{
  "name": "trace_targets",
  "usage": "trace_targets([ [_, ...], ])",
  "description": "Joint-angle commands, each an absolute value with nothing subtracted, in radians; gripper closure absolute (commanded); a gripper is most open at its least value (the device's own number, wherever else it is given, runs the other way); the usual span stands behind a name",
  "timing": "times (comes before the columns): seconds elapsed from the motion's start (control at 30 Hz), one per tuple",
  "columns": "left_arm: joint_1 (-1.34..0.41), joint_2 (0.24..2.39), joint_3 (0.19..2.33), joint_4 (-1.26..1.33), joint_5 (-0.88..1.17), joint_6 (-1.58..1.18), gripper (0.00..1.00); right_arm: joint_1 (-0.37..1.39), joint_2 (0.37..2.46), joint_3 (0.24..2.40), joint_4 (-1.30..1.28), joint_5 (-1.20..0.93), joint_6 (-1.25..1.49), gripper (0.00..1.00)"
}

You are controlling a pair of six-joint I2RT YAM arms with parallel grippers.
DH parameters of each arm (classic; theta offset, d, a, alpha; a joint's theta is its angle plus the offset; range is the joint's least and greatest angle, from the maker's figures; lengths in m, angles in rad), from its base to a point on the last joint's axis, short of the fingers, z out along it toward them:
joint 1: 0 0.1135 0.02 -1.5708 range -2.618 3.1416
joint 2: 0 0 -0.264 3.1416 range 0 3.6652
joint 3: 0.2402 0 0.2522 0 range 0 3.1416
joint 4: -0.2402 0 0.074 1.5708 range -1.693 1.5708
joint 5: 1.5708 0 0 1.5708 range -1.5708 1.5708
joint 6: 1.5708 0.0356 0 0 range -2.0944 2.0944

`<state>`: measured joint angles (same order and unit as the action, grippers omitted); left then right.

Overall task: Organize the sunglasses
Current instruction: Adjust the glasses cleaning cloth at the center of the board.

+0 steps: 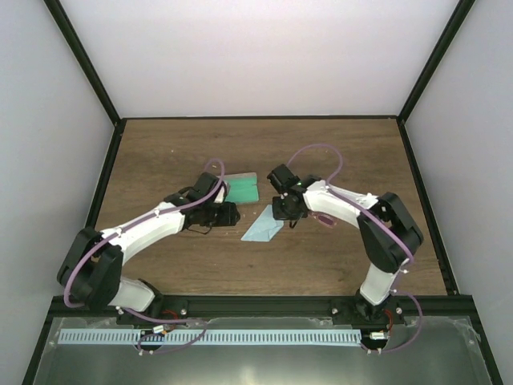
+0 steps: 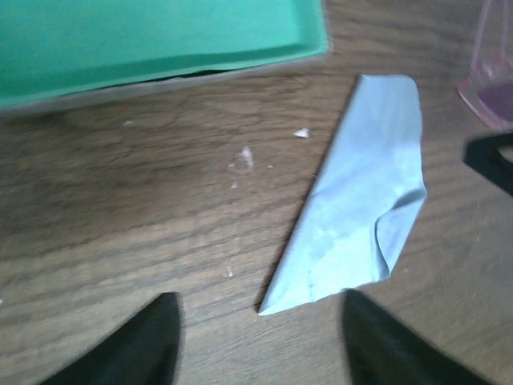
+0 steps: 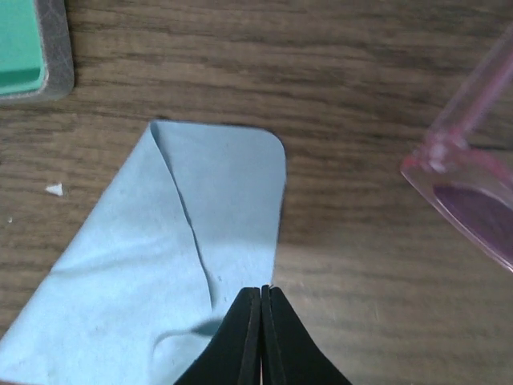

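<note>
Light blue cloth (image 3: 160, 265) lies flat on the wooden table (image 2: 120, 216), partly folded over with a crease down it; everything else is placed off it. Sunglasses (image 3: 469, 184) (pink see-through frame, purple-tinted lens, only one corner shows) sit on the table just right of the cloth, apart from it, outside the case. Grey case (image 2: 144, 40) lies open, green lining up, just beyond the cloth's far-left side, not touching it. Right gripper (image 3: 262, 290) has its jaws pressed fully together, tips over the cloth's right edge; can't tell if any fabric is pinched. Left gripper (image 2: 258, 301) is on the cloth's left side, jaws spread fairly wide, nothing held, the cloth's near corner lying between the two fingers. A few white specks (image 2: 240, 159) on the table between cloth and case.
</note>
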<state>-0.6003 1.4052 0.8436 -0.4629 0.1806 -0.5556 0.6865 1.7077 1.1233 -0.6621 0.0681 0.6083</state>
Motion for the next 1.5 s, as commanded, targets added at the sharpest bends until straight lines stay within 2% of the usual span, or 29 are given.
trace_targets([
  [0.0,-0.622,1.445,0.886,-0.418,0.22,-0.544,0.57,0.671,1.794,1.22,-0.631,0.069,0.568,0.99],
  [0.07,-0.626,1.446,0.885,-0.416,0.218,-0.55,0.58,0.663,1.828,1.246,-0.619,0.054,0.557,0.99],
  [0.1,-0.627,1.444,0.882,-0.419,0.217,-0.548,0.55,0.66,1.846,1.254,-0.613,0.048,0.554,0.99],
  [0.2,-0.627,1.429,0.875,-0.443,0.202,-0.538,0.37,0.658,1.893,1.251,-0.597,0.04,0.549,0.99],
  [0.3,-0.627,1.398,0.86,-0.462,0.184,-0.537,0.11,0.658,1.903,1.209,-0.594,0.042,0.557,0.99],
  [0.4,-0.627,1.372,0.833,-0.464,0.175,-0.546,0.0,0.664,1.864,1.134,-0.6,0.037,0.583,0.99],
  [0.67,-0.627,1.365,0.805,-0.436,0.183,-0.552,0.0,0.774,1.666,0.908,-0.642,0.051,0.679,0.99],
  [0.83,-0.628,1.386,0.83,-0.436,0.181,-0.549,0.0,0.886,1.57,0.915,-0.709,0.033,0.776,0.99],
  [0.93,-0.627,1.39,0.832,-0.431,0.187,-0.549,0.0,0.894,1.535,0.954,-0.733,0.055,0.789,0.98],
  [1.13,-0.627,1.393,0.818,-0.426,0.186,-0.552,0.0,0.894,1.614,1.078,-0.768,0.115,0.732,0.78],
  [1.3,-0.627,1.379,0.811,-0.441,0.167,-0.554,0.0,0.894,1.692,1.166,-0.776,0.134,0.691,0.71],
  [1.47,-0.627,1.357,0.787,-0.449,0.15,-0.555,0.0,0.894,1.753,1.202,-0.779,0.137,0.663,0.7],
])
